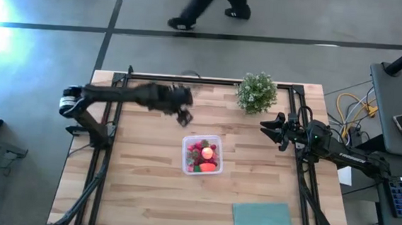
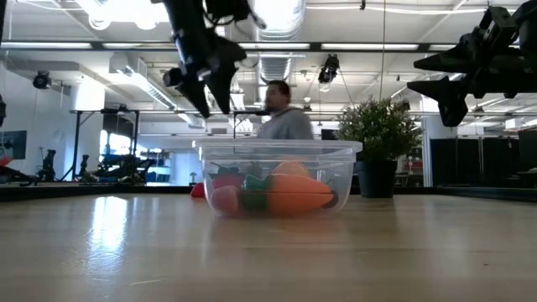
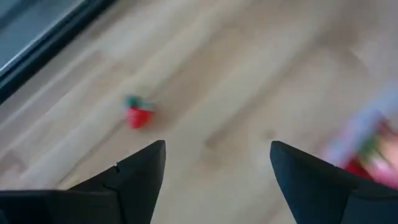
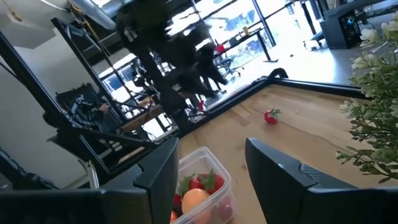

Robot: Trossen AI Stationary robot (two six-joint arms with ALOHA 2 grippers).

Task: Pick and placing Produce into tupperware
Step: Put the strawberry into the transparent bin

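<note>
Beyond the tupperware (image 1: 203, 155) already holding most produce, one stray strawberry (image 3: 138, 115) lay on the table (image 1: 139, 186) below our spread, empty left tool (image 3: 217, 168), which we judged light, hard and slippery, best pinched across its body; the right tool (image 1: 274, 130) waited part-open.

potted plant (image 1: 257, 92) behind tupperware (image 1: 202, 154), sides unobstructed

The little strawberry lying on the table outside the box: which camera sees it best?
The left wrist view: the loose strawberry lies in plain sight on bare wood. The right wrist view shows it small and far off. The low view shows only a red sliver; the high view hides it.
</note>
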